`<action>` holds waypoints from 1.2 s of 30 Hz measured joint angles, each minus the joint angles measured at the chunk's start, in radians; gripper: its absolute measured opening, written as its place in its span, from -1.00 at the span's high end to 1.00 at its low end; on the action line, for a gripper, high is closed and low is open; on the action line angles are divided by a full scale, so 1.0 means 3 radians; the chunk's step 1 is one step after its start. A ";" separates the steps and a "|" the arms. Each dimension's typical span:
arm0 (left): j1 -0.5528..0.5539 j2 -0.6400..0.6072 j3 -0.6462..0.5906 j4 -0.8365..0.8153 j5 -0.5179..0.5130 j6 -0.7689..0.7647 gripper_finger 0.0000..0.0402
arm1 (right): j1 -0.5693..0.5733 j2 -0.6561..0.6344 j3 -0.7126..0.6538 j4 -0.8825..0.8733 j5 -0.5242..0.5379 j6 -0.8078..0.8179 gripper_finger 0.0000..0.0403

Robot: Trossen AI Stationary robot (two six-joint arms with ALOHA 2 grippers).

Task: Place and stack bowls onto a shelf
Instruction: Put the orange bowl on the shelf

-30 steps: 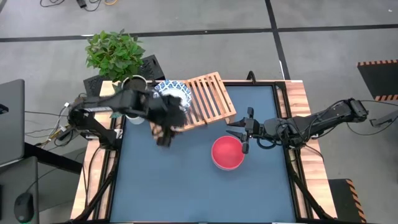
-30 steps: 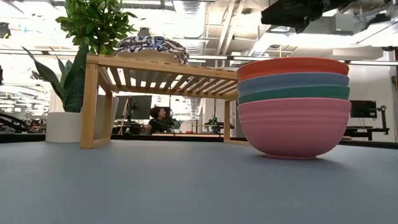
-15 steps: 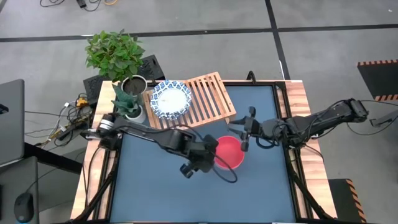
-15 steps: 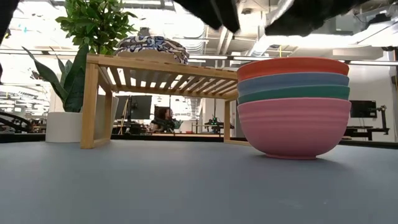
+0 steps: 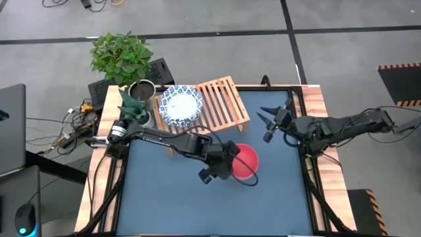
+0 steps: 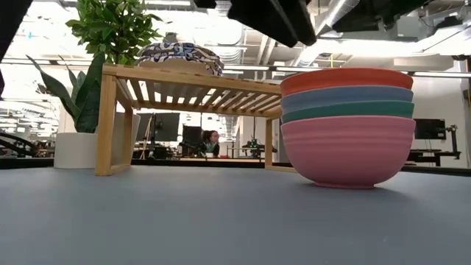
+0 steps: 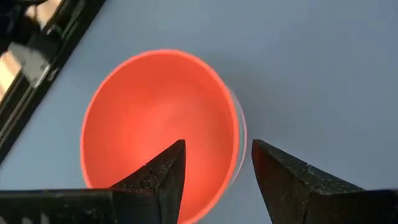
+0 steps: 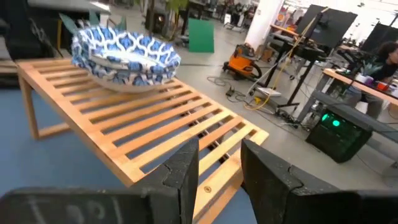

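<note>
Left hand (image 7: 214,171) hangs open over the round red plastic bowl (image 5: 245,162) at frame centre; it should straddle the rim squarely, then pinch. Right hand (image 5: 268,122) waits open, upper right.

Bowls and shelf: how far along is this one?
Done: a blue-patterned bowl sits on the shelf. In hand: the left gripper, open, hangs above the red top bowl's rim on the table stack. Left: four stacked bowls. The right gripper waits, open, near the shelf.
</note>
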 joint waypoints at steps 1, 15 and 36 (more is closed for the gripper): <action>0.0023 0.0029 0.0003 0.0039 0.0068 0.0021 0.16 | 0.0002 -0.0038 0.0001 -0.0026 0.0000 0.0010 0.28; 0.0199 0.0312 -0.0002 -0.0028 0.0298 0.0118 0.16 | 0.0070 -0.0211 -0.0001 -0.0495 -0.0108 0.0404 0.28; 0.0152 0.0381 0.0023 -0.0101 0.0231 -0.0024 0.85 | 0.0087 -0.0211 -0.0001 -0.0484 -0.0106 0.0429 0.28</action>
